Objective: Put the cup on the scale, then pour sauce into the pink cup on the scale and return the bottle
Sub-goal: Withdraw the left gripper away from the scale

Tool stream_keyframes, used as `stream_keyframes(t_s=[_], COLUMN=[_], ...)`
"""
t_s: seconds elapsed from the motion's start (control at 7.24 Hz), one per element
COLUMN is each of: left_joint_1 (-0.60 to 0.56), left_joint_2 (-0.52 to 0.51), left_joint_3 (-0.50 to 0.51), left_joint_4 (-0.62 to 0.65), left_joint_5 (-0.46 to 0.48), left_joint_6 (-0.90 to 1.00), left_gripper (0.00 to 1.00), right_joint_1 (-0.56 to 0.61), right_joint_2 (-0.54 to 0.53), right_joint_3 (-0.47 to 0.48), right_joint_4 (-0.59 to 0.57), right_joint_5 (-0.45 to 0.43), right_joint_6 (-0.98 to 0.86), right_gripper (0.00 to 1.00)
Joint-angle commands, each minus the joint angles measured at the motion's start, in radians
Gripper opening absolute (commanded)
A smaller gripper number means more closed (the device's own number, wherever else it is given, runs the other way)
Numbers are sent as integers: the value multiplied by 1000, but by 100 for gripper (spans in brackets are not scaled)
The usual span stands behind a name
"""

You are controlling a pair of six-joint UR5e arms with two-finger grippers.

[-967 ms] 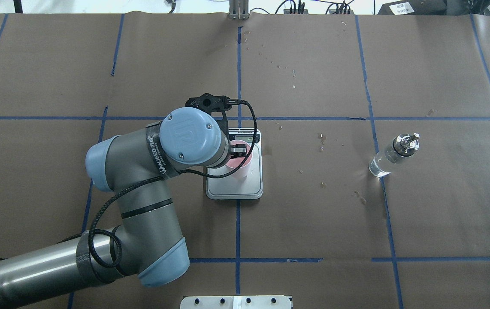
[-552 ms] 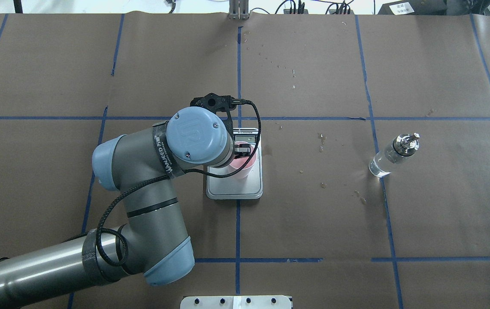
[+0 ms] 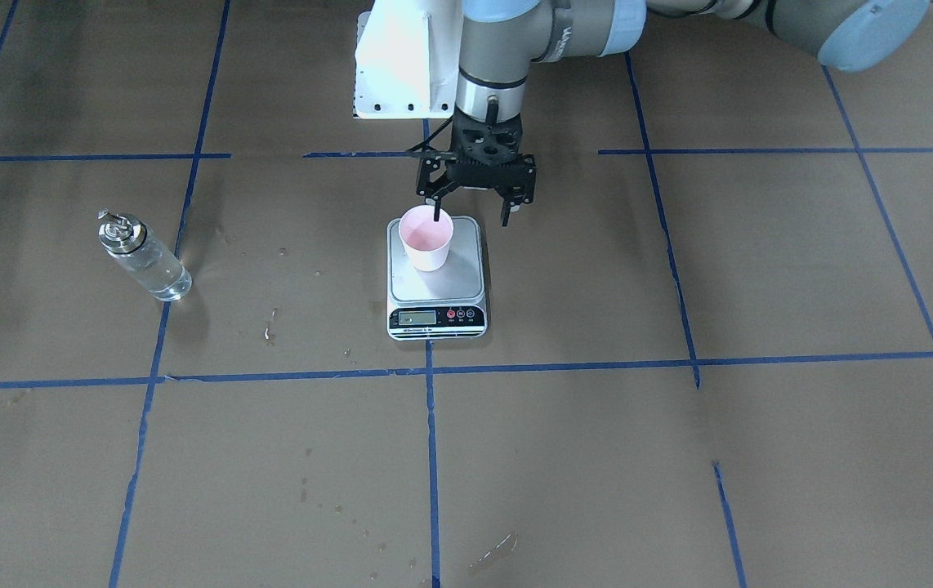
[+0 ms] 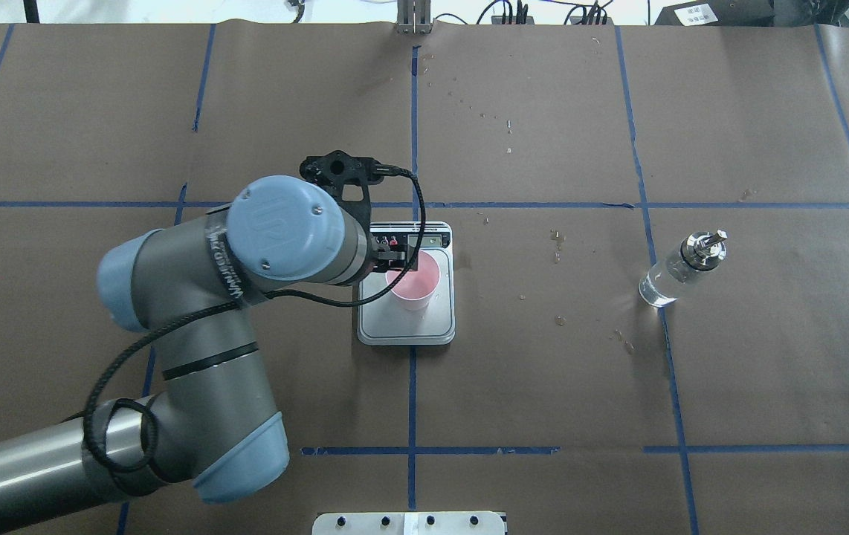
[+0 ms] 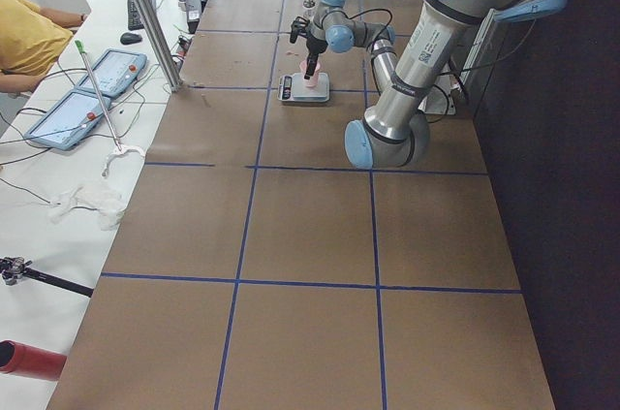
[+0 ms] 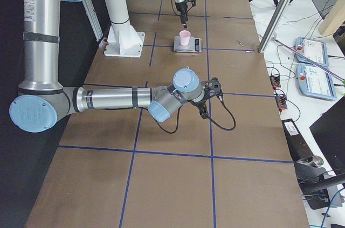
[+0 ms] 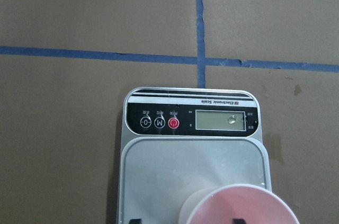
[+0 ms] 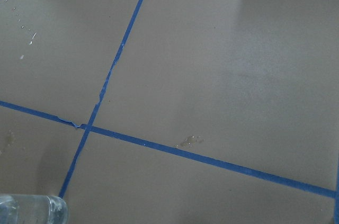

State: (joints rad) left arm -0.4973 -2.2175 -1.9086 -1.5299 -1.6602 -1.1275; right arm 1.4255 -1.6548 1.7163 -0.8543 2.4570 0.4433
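The cup (image 3: 426, 238) is standing upright on the scale (image 3: 444, 287), mouth up and long axis vertical, at the platform end away from the display. The left end effector (image 3: 471, 216) is hovering just above it, spread wide and gripping nothing. The bottle (image 4: 668, 279) is standing on the table (image 4: 543, 371), cap up, well apart to the robot's right. The right end effector (image 6: 204, 110) is wide open and empty.

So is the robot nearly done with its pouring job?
Not yet. Done: the cup stands on the scale. In hand: the left gripper hangs open above it, holding nothing. Left: the bottle stands alone on the table, so pouring and putting it back remain.
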Motion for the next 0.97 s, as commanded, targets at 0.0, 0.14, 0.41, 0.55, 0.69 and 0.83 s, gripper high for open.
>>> stream_keyframes(t_s=[0.0,0.14,0.41,0.55,0.69,0.83], left_joint_1=[-151,-253,-517,-672,-831,-1023], left_joint_2=[213,287,439,487,519,557], left_joint_3=[-235,-268,-274,-230,-145,-32], left_joint_4=[54,54,48,47,47,43], left_joint_5=[-79,-126,-183,-285,-362,-377], left_joint_6=[281,419,666,877,1113,1366], left_gripper=[100,100,100,100,100,100], right_joint_1=[-14,-49,-201,-274,-327,-361], right_joint_2=[3,4,3,9,22,32], right_joint_3=[20,57,206,323,441,498], right_joint_4=[-3,-5,-66,-216,-391,-469], right_joint_5=[-1,-16,-158,-241,-309,-337], right_joint_6=[63,151,317,339,339,351], right_gripper=[100,100,100,100,100,100])
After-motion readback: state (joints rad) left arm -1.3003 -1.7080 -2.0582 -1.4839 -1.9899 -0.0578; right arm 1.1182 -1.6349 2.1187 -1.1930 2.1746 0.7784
